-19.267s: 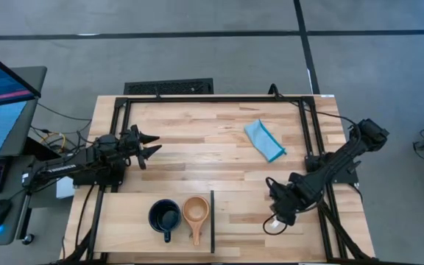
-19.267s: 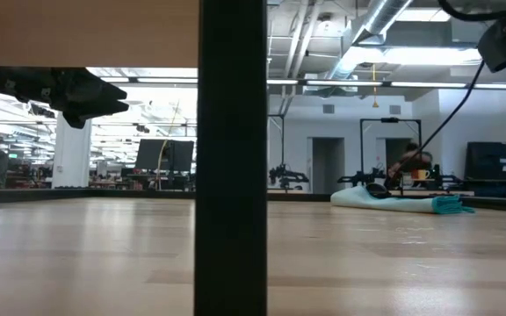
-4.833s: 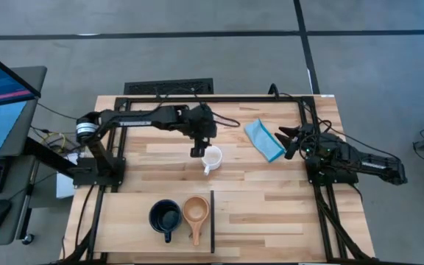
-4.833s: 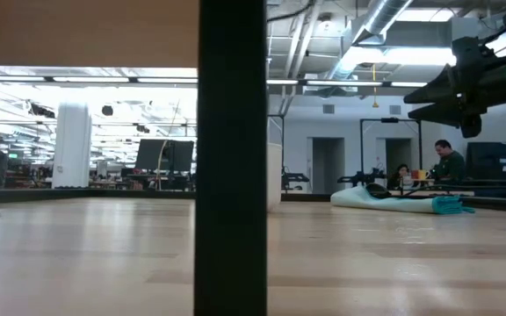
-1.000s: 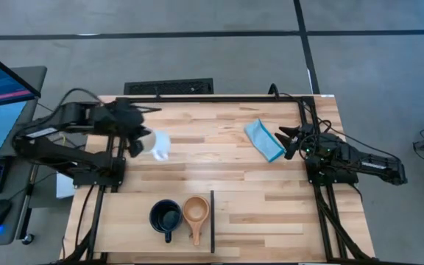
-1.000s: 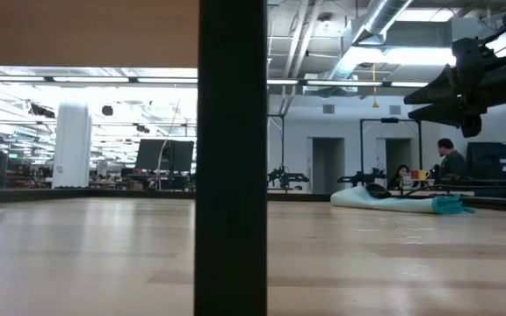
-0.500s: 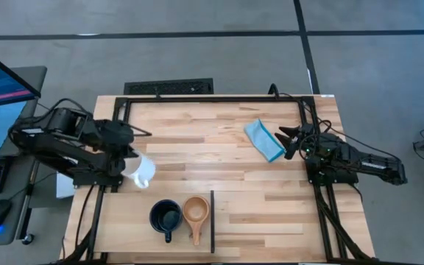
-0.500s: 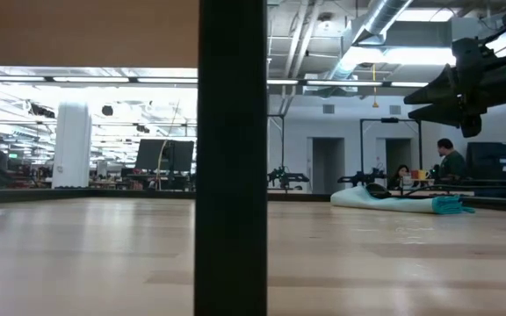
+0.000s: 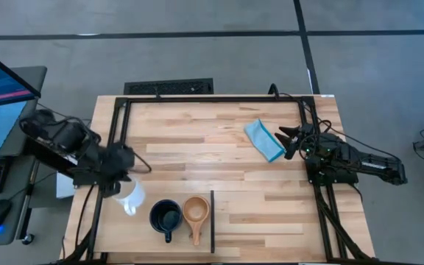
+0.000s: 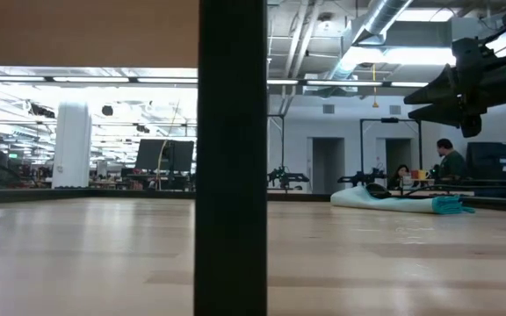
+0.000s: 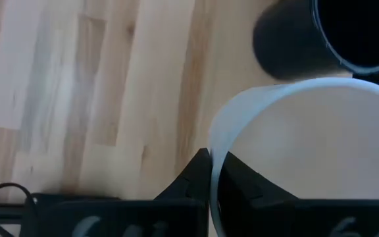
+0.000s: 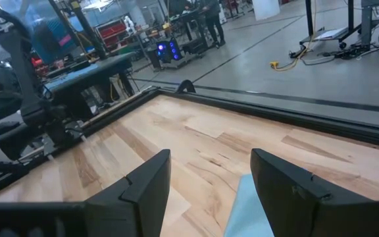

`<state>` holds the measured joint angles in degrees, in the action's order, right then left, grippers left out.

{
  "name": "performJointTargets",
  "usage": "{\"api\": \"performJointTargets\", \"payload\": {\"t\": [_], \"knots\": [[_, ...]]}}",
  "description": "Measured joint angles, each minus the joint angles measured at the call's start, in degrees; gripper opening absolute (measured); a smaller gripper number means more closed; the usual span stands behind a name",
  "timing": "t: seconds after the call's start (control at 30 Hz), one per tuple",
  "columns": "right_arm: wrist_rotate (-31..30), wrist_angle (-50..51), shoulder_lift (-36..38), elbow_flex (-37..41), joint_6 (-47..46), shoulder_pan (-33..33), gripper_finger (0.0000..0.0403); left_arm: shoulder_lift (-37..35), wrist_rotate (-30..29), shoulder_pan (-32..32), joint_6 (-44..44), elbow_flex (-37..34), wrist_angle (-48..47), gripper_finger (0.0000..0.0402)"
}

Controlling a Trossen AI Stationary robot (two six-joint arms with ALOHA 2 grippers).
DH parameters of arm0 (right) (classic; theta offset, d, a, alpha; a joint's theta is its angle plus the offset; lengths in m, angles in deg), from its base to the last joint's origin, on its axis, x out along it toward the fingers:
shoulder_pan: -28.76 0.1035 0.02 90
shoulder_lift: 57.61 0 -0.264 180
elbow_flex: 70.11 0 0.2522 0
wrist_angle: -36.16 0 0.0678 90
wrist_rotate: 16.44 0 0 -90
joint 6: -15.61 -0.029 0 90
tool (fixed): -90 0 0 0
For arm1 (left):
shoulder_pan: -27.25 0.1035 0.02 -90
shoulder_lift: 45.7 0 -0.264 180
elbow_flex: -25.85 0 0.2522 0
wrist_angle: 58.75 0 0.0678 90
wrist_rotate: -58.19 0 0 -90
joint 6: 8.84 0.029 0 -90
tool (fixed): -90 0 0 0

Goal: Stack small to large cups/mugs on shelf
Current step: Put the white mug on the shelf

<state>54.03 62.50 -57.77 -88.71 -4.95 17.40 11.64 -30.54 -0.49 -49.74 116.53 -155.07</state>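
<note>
We see the shelf point(image 9: 146, 221) carrying the tan wooden cup point(image 9: 196, 211) by its dark edge, the black mug point(image 9: 165, 217) beside it, and beyond that the white mug point(image 9: 129, 196), clamped on its rim by our left gripper point(image 9: 118, 177), its base hidden. Farthest off, our right gripper point(image 9: 284, 140) hovers with fingers apart by the blue cloth point(image 9: 263, 140).

Around your table you have a grey concrete floor point(image 9: 197, 51) crossed by dark lines. A monitor point(image 9: 2, 81) glows at nine o'clock. Beyond the table, ceiling ducts point(image 10: 385, 22) run above a bright workshop, where a seated person point(image 10: 451, 162) shows at three o'clock.
</note>
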Motion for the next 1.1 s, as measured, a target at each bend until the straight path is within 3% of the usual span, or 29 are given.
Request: {"api": "performJointTargets", "payload": {"t": [0.23,0.57,1.1], "knots": [[0.0,0.0,0.0,0.0,0.0,0.0,0.0232,5.3,-4.3,-8.3,-4.7,0.0,-0.6,0.0],[0.0,-0.1,0.0,0.0,0.0,0.0,0.0232,12.4,-8.1,-13.2,-12.7,0.3,-4.6,0.0],[0.0,-0.2,0.0,0.0,0.0,0.0,0.0232,24.3,-12.2,-18.5,-12.5,13.8,-7.4,0.0]]}}
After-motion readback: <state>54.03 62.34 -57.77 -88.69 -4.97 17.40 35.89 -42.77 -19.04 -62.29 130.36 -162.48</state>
